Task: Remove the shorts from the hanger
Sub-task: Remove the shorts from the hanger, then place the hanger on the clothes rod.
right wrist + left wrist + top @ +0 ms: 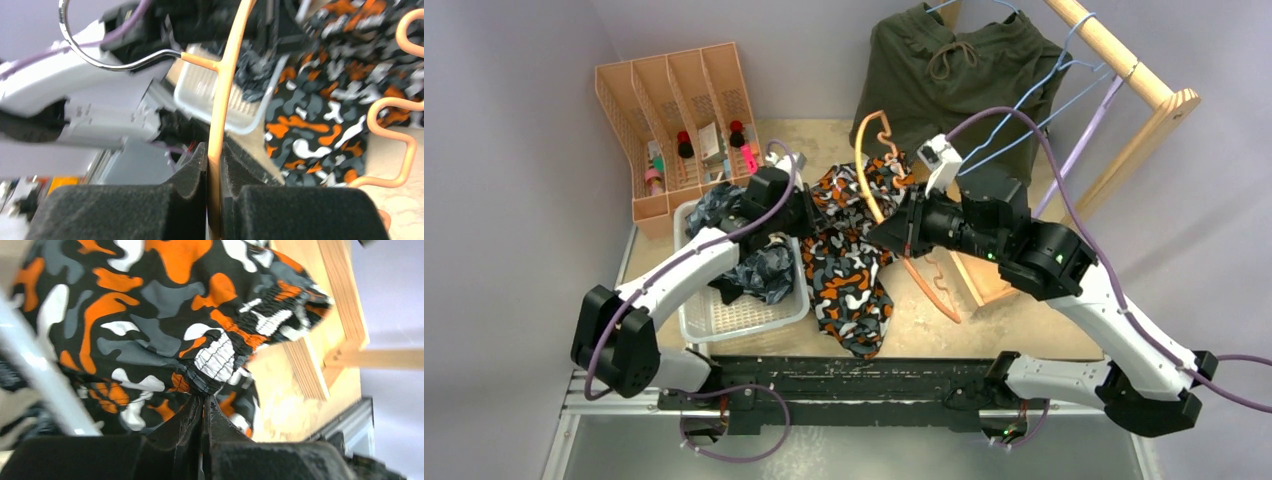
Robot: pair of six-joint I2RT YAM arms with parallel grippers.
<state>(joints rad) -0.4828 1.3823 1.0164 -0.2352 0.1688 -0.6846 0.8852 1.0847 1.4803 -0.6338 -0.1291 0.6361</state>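
Note:
The orange-black-white camouflage shorts [849,275] hang spread over the table's middle. My left gripper [810,212] is shut on their elastic waistband [216,357], and the fabric bunches right at the closed jaws of that gripper [202,399]. My right gripper [884,232] is shut on the thin orange hanger [867,170]. In the right wrist view the hanger's bar [218,115] runs up between the closed fingers of the gripper [214,152], beside the shorts [320,120]. Olive green shorts [944,70] hang on the rack at the back.
A white basket [734,318] at the left holds dark blue-grey camouflage shorts [759,272]. A peach-coloured plastic organizer [674,110] stands at the back left. The wooden rack's rod [1114,52] carries blue and purple hangers [1049,95]; its base [984,275] sits under my right arm.

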